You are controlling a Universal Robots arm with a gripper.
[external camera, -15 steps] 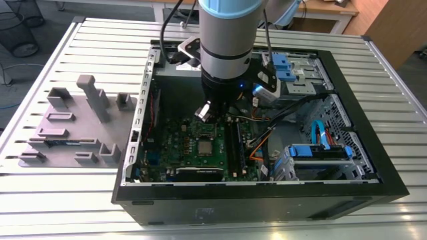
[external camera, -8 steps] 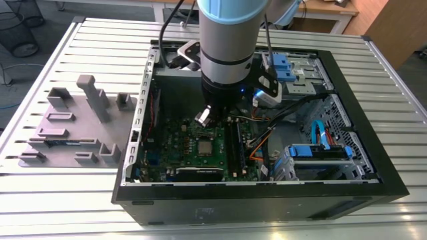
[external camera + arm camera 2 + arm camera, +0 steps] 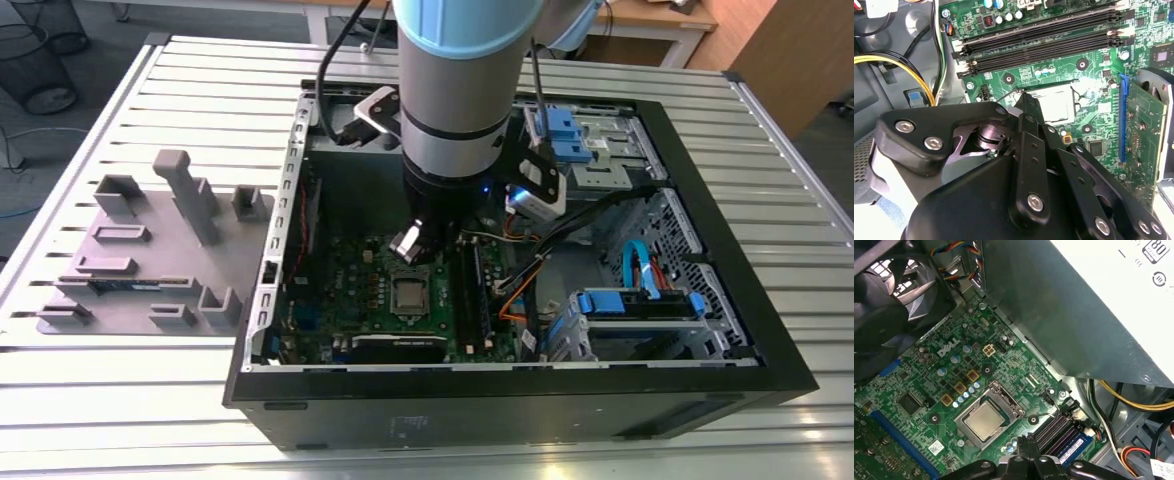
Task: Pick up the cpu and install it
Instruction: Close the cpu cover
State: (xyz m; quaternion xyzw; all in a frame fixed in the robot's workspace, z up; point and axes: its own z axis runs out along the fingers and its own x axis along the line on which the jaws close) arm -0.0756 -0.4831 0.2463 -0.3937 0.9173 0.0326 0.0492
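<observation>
The cpu [image 3: 985, 420] is a flat silvery square lying in its socket on the green motherboard [image 3: 929, 375], with the metal socket frame [image 3: 1006, 400] around it. It also appears as a pale square [image 3: 407, 290] in the exterior view and is partly hidden behind the black linkage in the second wrist view [image 3: 1059, 102]. My gripper [image 3: 406, 243] hangs inside the open computer case just above the socket. Its black fingers [image 3: 1024, 102] come together at the socket's edge, shut with nothing between them. The gripper's tip [image 3: 1026, 442] sits close beside the cpu.
A grey power-supply box [image 3: 1079, 305] and a black fan [image 3: 884, 300] flank the board. Memory slots [image 3: 1044, 40], yellow cables [image 3: 904, 62] and an upright card [image 3: 1141, 130] crowd the socket. A grey parts fixture [image 3: 147, 260] lies at the exterior view's left, blue drive bays [image 3: 641, 300] at its right.
</observation>
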